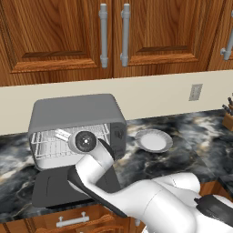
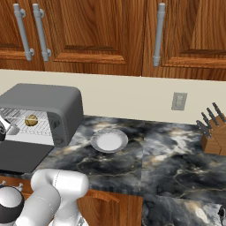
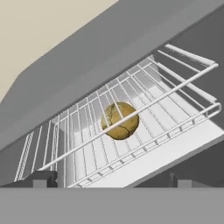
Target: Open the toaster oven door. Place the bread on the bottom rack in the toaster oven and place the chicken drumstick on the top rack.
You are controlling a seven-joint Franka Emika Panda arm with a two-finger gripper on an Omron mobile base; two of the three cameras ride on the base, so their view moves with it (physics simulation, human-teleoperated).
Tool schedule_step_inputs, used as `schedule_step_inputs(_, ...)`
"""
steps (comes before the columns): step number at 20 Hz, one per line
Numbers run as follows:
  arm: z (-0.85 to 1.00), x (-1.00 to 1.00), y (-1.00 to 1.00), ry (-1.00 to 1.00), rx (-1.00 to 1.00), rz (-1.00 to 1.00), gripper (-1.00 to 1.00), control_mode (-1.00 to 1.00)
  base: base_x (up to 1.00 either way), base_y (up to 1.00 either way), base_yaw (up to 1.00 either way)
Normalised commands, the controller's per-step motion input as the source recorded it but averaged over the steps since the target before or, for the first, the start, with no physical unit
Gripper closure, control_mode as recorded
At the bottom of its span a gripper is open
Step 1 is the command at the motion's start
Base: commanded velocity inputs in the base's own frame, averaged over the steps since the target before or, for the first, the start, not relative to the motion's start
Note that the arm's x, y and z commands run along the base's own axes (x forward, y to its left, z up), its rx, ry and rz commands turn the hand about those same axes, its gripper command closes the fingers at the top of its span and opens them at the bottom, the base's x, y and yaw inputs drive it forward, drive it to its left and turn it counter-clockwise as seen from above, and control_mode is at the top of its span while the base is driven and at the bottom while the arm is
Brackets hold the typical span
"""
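**Bread on bottom rack, door down, gripper empty at oven mouth**

The toaster oven [image 1: 77, 125] sits near the left end of the counter [image 2: 145, 154], against the back wall. The toaster oven door [image 1: 59, 189] is fully dropped, lying flat toward the counter's front edge. The bread [image 3: 120, 120] rests on the bottom rack [image 3: 144, 131], about mid-rack; in the right base view it shows as a small yellow-brown roll [image 2: 31, 120] inside the cavity. The top rack [image 3: 183, 65] is bare where it shows in the hand view.

The gripper [image 3: 109, 181] hangs just outside the oven mouth with its fingers spread wide and nothing between them. The bread lies straight ahead of it and deeper in, apart from the tips. So the bread step looks done.

The chicken drumstick cannot be made out in these pictures, so its long axis and its direction from the gripper cannot be told. The plate [image 1: 154, 139], just beside the oven on its knob-panel side, looks bare. A knife block [image 2: 213, 134] stands at the counter's far right end.

Judgement: the next move is probably to pull clear of the oven and find the drumstick for the top rack.
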Motion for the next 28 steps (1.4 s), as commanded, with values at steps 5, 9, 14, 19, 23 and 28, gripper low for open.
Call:
schedule_step_inputs(5,-0.08,0.00,0.02,-0.06,0.01,-0.08,-1.00,-1.00,0.00,0.00,0.00)
schedule_step_inputs(9,-0.09,0.01,0.05,-0.17,0.00,-0.11,-1.00,-1.00,0.00,0.00,0.00)
schedule_step_inputs(14,-0.02,0.06,0.06,-0.13,-0.01,-0.10,-1.00,-1.00,0.00,0.00,0.00)
schedule_step_inputs(19,0.00,0.12,0.01,-0.03,-0.01,-0.10,-1.00,-1.00,0.00,0.00,0.00)
schedule_step_inputs(23,0.00,0.15,0.01,0.00,0.00,-0.07,-1.00,-1.00,0.00,0.00,0.00)
schedule_step_inputs(28,-0.08,0.11,0.03,0.00,0.00,-0.04,-1.00,-1.00,0.00,0.00,0.00)
